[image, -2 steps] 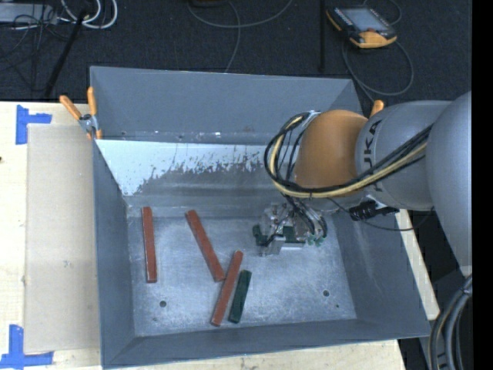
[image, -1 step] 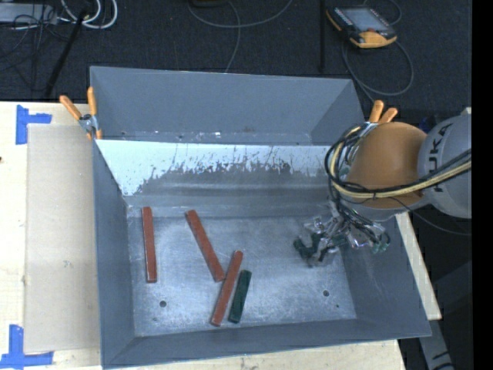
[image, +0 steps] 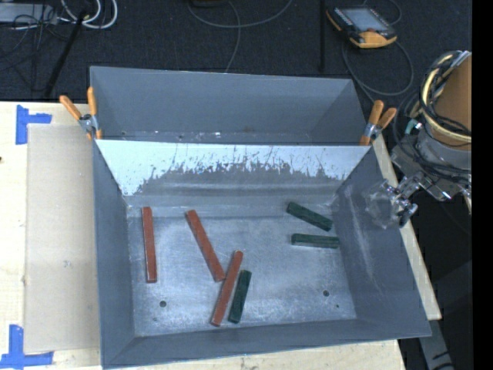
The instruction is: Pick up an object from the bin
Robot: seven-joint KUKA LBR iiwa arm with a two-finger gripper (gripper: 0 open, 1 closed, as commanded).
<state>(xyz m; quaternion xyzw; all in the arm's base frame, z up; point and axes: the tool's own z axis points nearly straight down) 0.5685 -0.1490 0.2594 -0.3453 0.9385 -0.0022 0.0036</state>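
Over right rim of bin (image: 231, 106): claw (image: 394, 200), grip undeterminable. Upper green bar (image: 310, 216) angled toward near-right corner; lower green bar (image: 314, 241) parallel to near edge.

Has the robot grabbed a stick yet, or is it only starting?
Only starting. Done: nothing is lifted. Six sticks lie on the floor of the bin: three like the red-brown stick at the left, three like the dark green stick at the right. In hand: the gripper hangs at the bin's right rim, apart from them all. Left: go over one stick, come down, grab it and lift it.
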